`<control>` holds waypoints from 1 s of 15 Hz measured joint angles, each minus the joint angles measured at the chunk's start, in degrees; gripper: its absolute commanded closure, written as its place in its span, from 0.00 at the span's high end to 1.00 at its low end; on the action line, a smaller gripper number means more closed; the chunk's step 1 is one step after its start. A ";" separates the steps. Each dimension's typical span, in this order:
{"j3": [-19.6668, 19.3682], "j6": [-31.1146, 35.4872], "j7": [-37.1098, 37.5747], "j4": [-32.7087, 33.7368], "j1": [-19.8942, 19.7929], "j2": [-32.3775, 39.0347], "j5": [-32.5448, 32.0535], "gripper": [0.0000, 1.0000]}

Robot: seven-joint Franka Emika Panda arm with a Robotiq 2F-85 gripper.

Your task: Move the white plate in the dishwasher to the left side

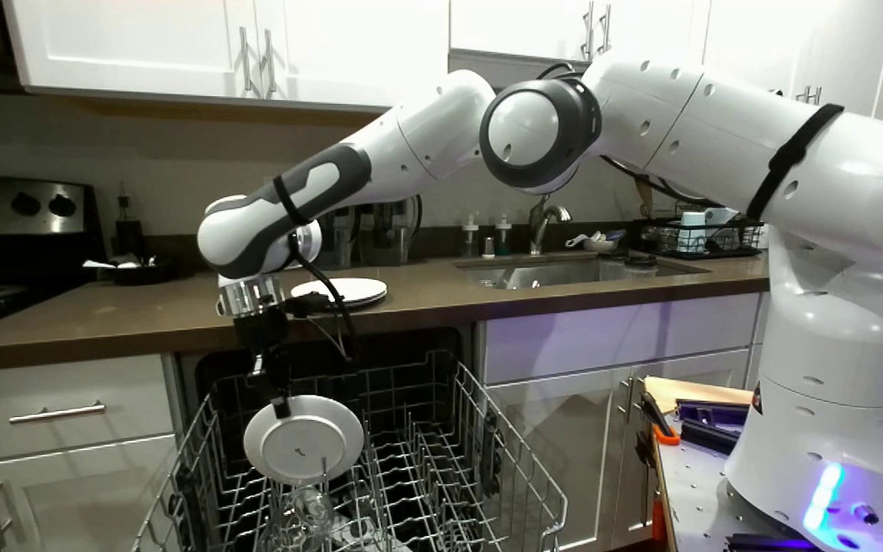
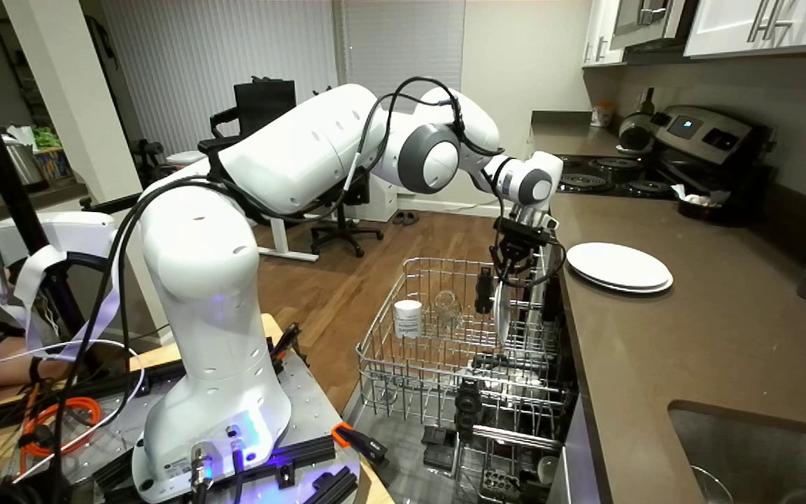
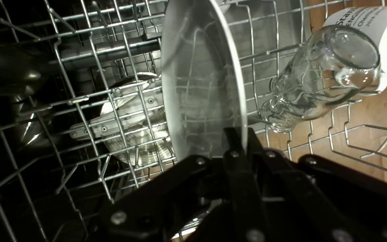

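Observation:
The round white plate stands nearly upright at the left part of the upper wire rack in an exterior view. It shows almost edge-on in an exterior view and in the wrist view. My gripper is shut on the plate's rim, one finger on each face; it also shows at the plate's top edge in an exterior view. Whether the plate's lower edge touches the tines I cannot tell. The dishwasher is open with its grey rack pulled out, also in an exterior view.
A clear glass and a white printed mug are in the rack beside the plate. A metal pan lies below the rack. White plates are stacked on the brown counter, whose edge runs along the dishwasher.

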 measured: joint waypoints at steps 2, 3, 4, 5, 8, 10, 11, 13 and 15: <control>-0.19 -0.04 0.78 1.72 0.15 1.65 -0.03 0.04; -0.23 -0.19 1.13 2.49 0.21 2.36 -0.03 0.05; -0.29 -0.50 1.45 3.24 0.28 2.92 -0.04 0.31; -0.37 -0.93 1.66 3.99 0.40 3.35 -0.05 0.32; -0.68 -2.00 3.08 5.61 0.86 4.15 -0.04 0.50; -0.79 -2.23 4.03 6.28 1.06 4.32 -0.05 0.62; -0.95 -2.36 4.38 6.58 1.15 4.32 -0.06 0.70; -1.46 -2.90 4.88 7.41 1.38 4.31 -0.07 0.81; -1.80 -3.47 5.09 8.32 1.52 4.26 -0.08 0.94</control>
